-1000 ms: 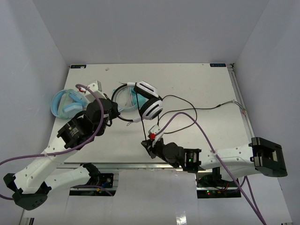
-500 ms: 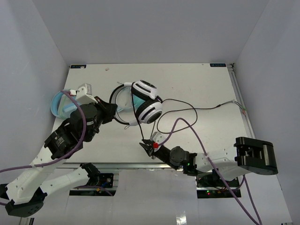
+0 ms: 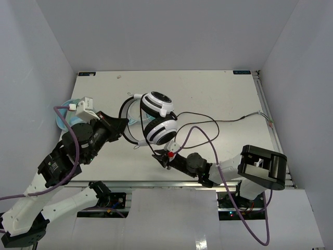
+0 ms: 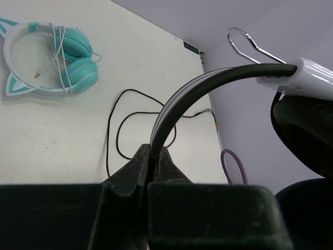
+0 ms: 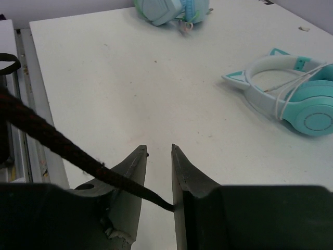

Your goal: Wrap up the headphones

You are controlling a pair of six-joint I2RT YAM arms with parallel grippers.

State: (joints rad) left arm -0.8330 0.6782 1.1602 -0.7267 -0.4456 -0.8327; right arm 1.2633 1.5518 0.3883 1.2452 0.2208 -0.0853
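Observation:
The black-and-white headphones [image 3: 157, 105] hang in the air above the table's middle. My left gripper [image 3: 124, 125] is shut on their thin black headband [image 4: 177, 104], also seen in the left wrist view [image 4: 153, 156]. One black pad and its white earcup [image 4: 311, 78] hang at the right of that view. The long black cable [image 3: 208, 122] drops from the earcups to my right gripper [image 3: 160, 156], then loops over the table to the right. In the right wrist view the right gripper [image 5: 158, 151] is nearly closed, with the cable [image 5: 52, 138] loose between its fingers.
Teal cat-ear headphones [image 4: 47, 62] lie on the table under the lifted pair and show in the right wrist view [image 5: 291, 99]. Chunky light-blue headphones [image 3: 65, 112] sit at the table's left edge, partly behind my left arm. The cable's far end reaches the right edge [image 3: 268, 121].

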